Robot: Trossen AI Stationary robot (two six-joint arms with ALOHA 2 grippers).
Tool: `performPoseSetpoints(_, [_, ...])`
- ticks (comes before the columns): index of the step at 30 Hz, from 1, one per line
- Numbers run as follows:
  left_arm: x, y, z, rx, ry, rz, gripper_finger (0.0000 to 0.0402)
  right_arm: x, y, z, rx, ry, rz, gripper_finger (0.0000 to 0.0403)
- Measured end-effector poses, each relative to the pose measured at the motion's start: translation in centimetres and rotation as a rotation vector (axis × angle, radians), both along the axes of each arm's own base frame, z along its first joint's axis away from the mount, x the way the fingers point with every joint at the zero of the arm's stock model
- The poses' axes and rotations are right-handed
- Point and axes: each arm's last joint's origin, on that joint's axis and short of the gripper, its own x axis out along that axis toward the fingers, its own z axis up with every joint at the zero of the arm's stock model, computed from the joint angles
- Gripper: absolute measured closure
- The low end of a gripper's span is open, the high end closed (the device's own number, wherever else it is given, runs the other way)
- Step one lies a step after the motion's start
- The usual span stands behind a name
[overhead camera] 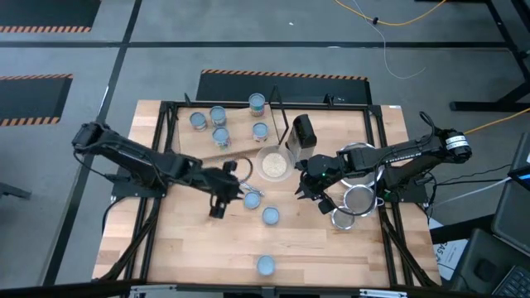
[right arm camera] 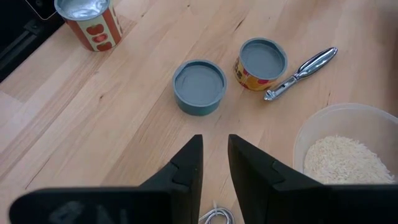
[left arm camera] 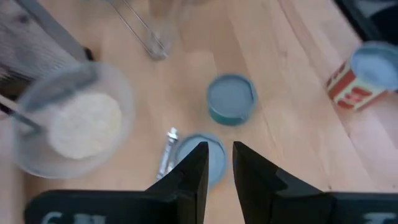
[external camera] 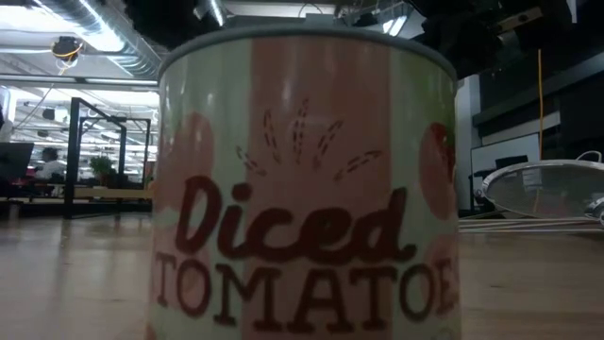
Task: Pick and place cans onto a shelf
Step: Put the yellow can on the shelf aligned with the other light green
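A pale wooden counter [overhead camera: 190, 240] is seen from above, with both dark arms reaching in towards its middle. The left pincer [overhead camera: 234, 189] is held well above a short can with a blue-grey top [overhead camera: 251, 199]; in the left wrist view its fingers [left arm camera: 189, 177] are narrowly parted with nothing gripped between them, and part of that can [left arm camera: 219, 163] is seen beyond the tips. A small metal can opener [left arm camera: 166, 152] lies touching or just beside this can. A second, teal-sided can [overhead camera: 271, 216] stands near it, and a third can with a red label [overhead camera: 265, 265] stands well apart at the near edge; in the low view this one fills the picture as a "Diced Tomatoes" tin [external camera: 302, 189]. Five more blue-topped cans [overhead camera: 220, 135] are grouped at the far left of the counter; a separate board lies under them. The right pincer [overhead camera: 308, 189] hangs above bare wood beside a clear round bowl of white rice [overhead camera: 274, 164]; its fingers [right arm camera: 186, 165] are likewise only slightly apart and nothing is held. Three round metal mesh strainers [overhead camera: 358, 199] rest on the counter beneath the right arm, and a black boxy object [overhead camera: 302, 132] stands beyond the bowl.
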Motion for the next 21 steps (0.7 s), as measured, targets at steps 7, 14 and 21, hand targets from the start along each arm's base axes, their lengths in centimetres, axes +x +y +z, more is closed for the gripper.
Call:
performPoseSetpoints(7, [1.4, -2.0, -3.4, 0.040, 0.111, -0.010, 0.0335, 0.0, 0.0, 0.0, 0.000, 0.000, 0.000, 0.0322])
performPoseSetpoints(14, [3.1, -3.0, -6.1, 0.040, 0.136, -0.006, 0.0335, 0.0, 0.0, 0.0, 0.000, 0.000, 0.000, 0.0322])
performPoseSetpoints(21, [4.0, -3.3, -7.8, 0.046, 0.149, -0.003, 0.0335, 0.0, 0.0, 0.0, 0.000, -0.001, 0.000, 0.0322])
